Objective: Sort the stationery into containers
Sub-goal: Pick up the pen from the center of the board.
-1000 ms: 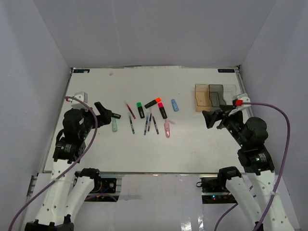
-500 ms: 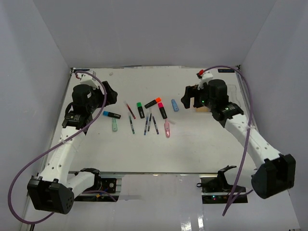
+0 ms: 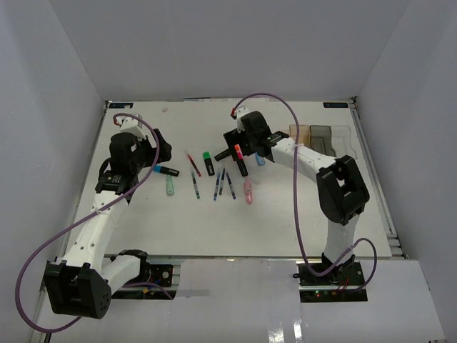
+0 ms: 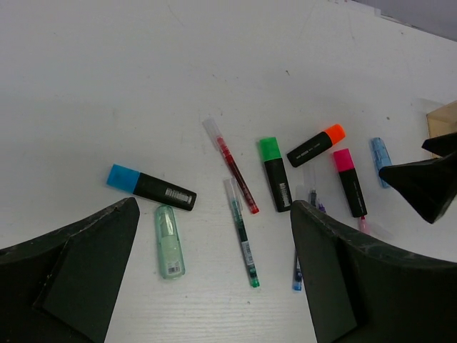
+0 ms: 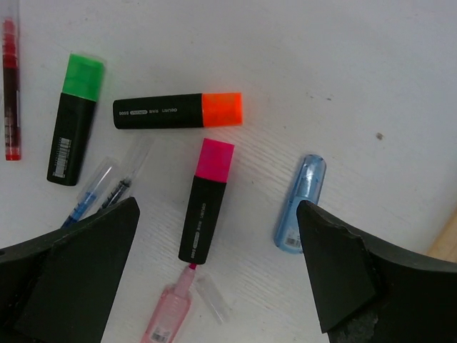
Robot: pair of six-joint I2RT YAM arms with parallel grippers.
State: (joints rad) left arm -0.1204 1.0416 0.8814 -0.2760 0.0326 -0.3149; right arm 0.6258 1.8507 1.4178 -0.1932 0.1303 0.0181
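Observation:
The stationery lies loose mid-table: a blue-capped highlighter [image 4: 151, 188], mint marker [image 4: 168, 241], red pen [image 4: 232, 166], green pen [image 4: 243, 241], green-capped highlighter [image 5: 73, 118], orange-capped highlighter [image 5: 178, 111], pink-capped highlighter [image 5: 207, 193], blue marker [image 5: 301, 204] and pink marker [image 5: 168, 314]. My left gripper [image 4: 214, 207] hangs open above the mint marker and green pen, holding nothing. My right gripper [image 5: 218, 207] is open over the pink-capped highlighter, its fingers apart from it. The containers, amber [image 3: 300, 137], grey [image 3: 321, 136] and clear [image 3: 341, 136], stand in a row at the back right.
Several thin dark pens [image 3: 217, 184] lie side by side in front of the highlighters. A loose clear cap [image 5: 211, 296] rests beside the pink marker. White walls close in the table [image 3: 285, 221] on three sides.
Both arms have moved over the table. The right gripper swung left from the containers to over the highlighters. The left gripper moved out beside the blue-capped highlighter.

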